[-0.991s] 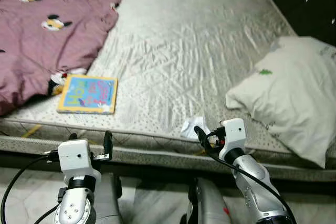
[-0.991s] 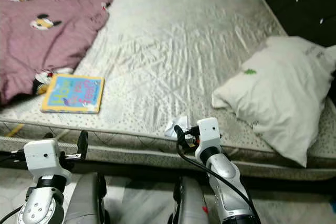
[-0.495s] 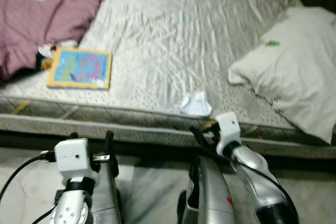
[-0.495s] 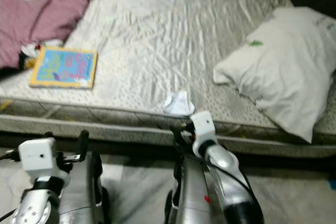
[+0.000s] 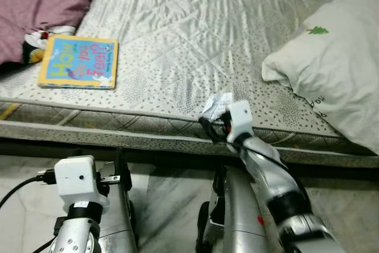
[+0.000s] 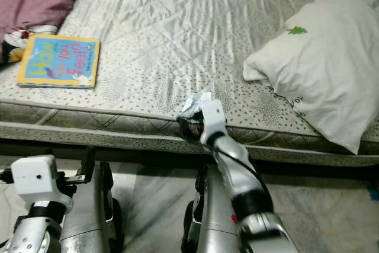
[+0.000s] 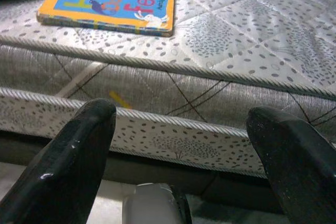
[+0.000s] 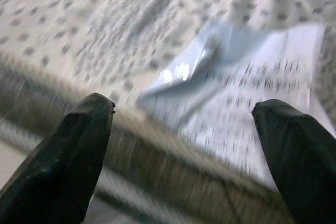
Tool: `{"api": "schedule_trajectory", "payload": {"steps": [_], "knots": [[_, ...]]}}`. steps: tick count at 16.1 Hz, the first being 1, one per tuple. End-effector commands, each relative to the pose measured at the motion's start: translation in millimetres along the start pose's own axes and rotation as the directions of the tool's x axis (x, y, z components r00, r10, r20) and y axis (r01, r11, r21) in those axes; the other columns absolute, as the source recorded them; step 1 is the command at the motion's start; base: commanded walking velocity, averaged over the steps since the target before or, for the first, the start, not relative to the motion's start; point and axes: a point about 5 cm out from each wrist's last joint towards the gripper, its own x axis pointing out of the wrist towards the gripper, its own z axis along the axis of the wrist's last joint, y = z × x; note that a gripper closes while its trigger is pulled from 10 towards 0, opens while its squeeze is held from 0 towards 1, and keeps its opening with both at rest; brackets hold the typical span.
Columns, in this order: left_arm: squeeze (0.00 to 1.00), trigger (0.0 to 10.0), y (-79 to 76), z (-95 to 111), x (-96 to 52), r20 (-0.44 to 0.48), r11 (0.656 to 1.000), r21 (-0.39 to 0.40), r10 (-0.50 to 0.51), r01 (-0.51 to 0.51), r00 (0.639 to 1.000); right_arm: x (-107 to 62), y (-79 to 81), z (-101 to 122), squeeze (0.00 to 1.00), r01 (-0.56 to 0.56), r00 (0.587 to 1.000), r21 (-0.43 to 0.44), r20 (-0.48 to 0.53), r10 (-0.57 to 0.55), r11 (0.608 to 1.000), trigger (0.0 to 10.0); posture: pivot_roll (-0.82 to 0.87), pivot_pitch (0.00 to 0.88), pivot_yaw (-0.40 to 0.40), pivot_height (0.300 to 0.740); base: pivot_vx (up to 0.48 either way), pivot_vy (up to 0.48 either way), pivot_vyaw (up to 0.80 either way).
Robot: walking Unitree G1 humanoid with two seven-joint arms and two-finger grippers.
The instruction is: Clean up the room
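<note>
Right wrist view: fingers point(image 8: 68, 156) spread wide before crumpled paper point(image 8: 252, 103).

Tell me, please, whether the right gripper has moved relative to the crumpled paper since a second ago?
Yes. The right gripper has reached forward to the crumpled paper at the mattress edge, fingers open before it; earlier it hung short of the paper.

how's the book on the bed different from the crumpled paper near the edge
The book is brightly coloured, with an orange border and a blue cover; the crumpled paper is white with small dark print. The book lies flat and square, while the paper is creased and partly raised. The book sits toward the robot's left by the maroon blanket; the paper lies right in front of the open right gripper. Both rest on the mattress near its front edge.
</note>
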Motion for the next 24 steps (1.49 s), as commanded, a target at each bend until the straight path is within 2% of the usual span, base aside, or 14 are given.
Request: {"api": "schedule_trajectory", "payload": {"steps": [1,6,10,12,13,16,18,20,23,24], "knots": [[0.00,10.0,4.3,-1,-5.2,-0.022,1.000,0.011,0.014,-0.014,1.000,-0.2,-5.6,0,0.00,0.037,0.999,0.009,0.009,-0.037,0.999,10.0,0.17,0.362,-0.131,0.536,0.000,0.000,0.00],[0.00,10.0,4.4,1,-4.0,-0.025,1.000,0.015,0.013,-0.013,1.000,-1.8,-14.8,-1,0.00,0.059,0.998,0.009,0.013,-0.059,0.998,10.0,0.16,0.361,-0.128,0.536,0.000,0.000,0.00],[0.00,10.0,2.7,3,-2.0,-0.024,1.000,0.014,0.006,-0.005,1.000,-5.9,-25.4,18,0.00,0.104,0.981,0.020,0.163,-0.106,0.994,10.0,0.16,0.350,-0.122,0.536,0.000,0.000,0.00],[0.00,10.0,1.8,3,-1.4,-0.022,1.000,0.015,0.002,-0.002,1.000,-10.2,-30.7,21,0.00,0.124,0.973,0.020,0.196,-0.125,0.992,10.0,0.16,0.346,-0.121,0.536,0.000,0.000,0.00],[0.00,10.0,1.7,3,-1.4,-0.024,1.000,0.012,0.003,-0.002,1.000,-17.8,-36.3,19,0.00,0.142,0.968,0.018,0.204,-0.143,0.990,10.0,0.16,0.343,-0.123,0.536,0.000,0.000,0.00],[0.00,10.0,0.3,2,-0.2,-0.026,1.000,0.010,-0.004,0.005,1.000,-27.6,-43.7,7,0.00,0.208,0.964,-0.021,0.175,-0.201,0.978,10.0,0.15,0.339,-0.121,0.536,0.000,0.000,0.00],[0.00,10.0,-0.5,1,1.2,-0.027,1.000,0.010,-0.009,0.009,1.000,-23.4,-48.1,2,0.00,0.254,0.963,-0.114,0.120,-0.240,0.960,10.0,0.15,0.337,-0.120,0.536,0.000,0.000,0.00],[0.00,10.0,1.2,2,2.9,-0.024,1.000,0.013,-0.004,0.004,1.000,-14.9,-55.3,2,0.00,0.297,0.954,-0.106,0.073,-0.290,0.949,10.0,0.16,0.329,-0.125,0.536,0.000,0.000,0.00],[0.00,10.0,1.6,1,1.9,-0.024,1.000,0.015,-0.002,0.003,1.000,-8.3,-49.3,-2,0.00,0.277,0.961,-0.102,0.026,-0.276,0.956,10.0,0.17,0.326,-0.129,0.536,0.000,0.000,0.00],[0.00,10.0,1.8,1,1.1,-0.025,1.000,0.016,-0.001,0.001,1.000,-6.5,-46.1,-7,0.00,0.270,0.962,-0.117,-0.011,-0.273,0.956,2.7,0.17,0.326,-0.130,0.536,0.000,0.000,0.00]]}}
